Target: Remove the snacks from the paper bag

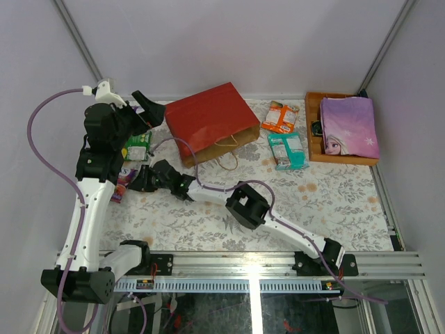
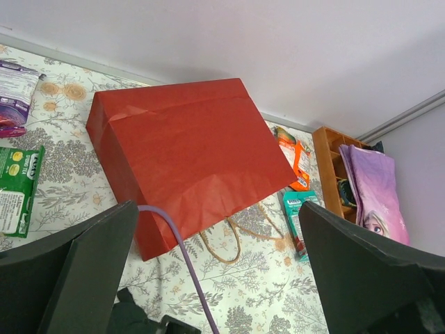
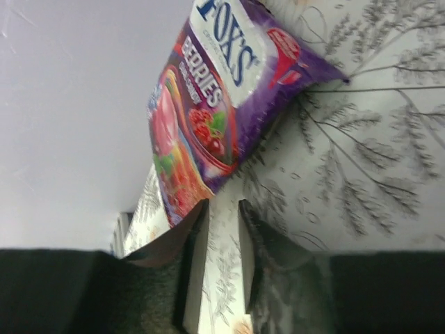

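My right gripper [image 3: 222, 207] lies low on the tabletop [image 3: 375, 181], jaws narrowly apart on nothing. The purple Fox's Berries packet [image 3: 208, 104] sits just beyond them, outside the red paper bag [image 1: 212, 122]. I should withdraw straight, without dragging it. My left gripper [image 2: 217, 209] hovers just left of the bag, jaws spread wide.

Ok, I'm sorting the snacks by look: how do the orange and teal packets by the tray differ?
The orange packet is orange and white; the teal packet is teal and white. The orange packet lies farther back, the teal packet just in front of it. The teal packet looks somewhat bigger than the orange packet. Both lie flat outside the bag, between it and the tray.
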### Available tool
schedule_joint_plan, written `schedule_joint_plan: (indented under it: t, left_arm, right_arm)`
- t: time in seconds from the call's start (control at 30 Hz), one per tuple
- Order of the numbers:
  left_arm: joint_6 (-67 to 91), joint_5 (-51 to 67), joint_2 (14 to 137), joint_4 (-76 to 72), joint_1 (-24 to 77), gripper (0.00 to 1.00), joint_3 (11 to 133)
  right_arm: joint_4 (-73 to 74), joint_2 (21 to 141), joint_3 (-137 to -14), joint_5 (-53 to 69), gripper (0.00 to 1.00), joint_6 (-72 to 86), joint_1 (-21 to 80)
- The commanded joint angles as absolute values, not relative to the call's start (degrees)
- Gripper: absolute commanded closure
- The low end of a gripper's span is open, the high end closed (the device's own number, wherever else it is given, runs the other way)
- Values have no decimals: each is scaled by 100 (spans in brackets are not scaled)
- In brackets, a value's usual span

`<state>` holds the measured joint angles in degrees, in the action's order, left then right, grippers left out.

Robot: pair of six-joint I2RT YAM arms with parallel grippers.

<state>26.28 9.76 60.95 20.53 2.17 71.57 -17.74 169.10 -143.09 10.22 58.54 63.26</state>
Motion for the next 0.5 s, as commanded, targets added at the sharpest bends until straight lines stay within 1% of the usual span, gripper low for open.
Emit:
schedule_joint_plan:
  t: [0.0, 0.07, 0.13, 0.17, 0.2, 0.3, 0.37, 0.4, 0.47]
  left_arm:
    - [2581, 1032, 6069, 1909, 188, 0, 7259]
    - [2539, 982, 6061, 1945, 191, 0, 7261]
    - [2515, 898, 6039, 1960, 186, 0, 7248]
    - [2506, 847, 6034, 1962, 187, 0, 7239]
    - [2498, 779, 6017, 1960, 187, 0, 7229]
    - [2497, 576, 5967, 1924, 186, 0, 7163]
    - [2507, 522, 5932, 1837, 185, 0, 7090]
    - [2522, 511, 5911, 1772, 180, 0, 7041]
    - [2531, 540, 5915, 1663, 177, 0, 6974]
  right_arm:
    - [-2930, 15955, -13265, 1506, 62, 5625, 6111]
    - [-3363, 15328, -12358, 1544, 53, 5567, 6034]
    - [-3927, 14613, -11213, 1609, 46, 5537, 5922]
    - [-4222, 14239, -10527, 1615, 44, 5495, 5883]
    - [-4495, 13801, -9590, 1610, 42, 5410, 5854]
    - [-5058, 12461, -7533, 1398, 37, 4911, 5863]
    - [-5484, 11490, -6179, 1061, 31, 4752, 5871]
    - [-5828, 11157, -5574, 771, 29, 4714, 5875]
    - [-6157, 10644, -4682, -59, 20, 4972, 5759]
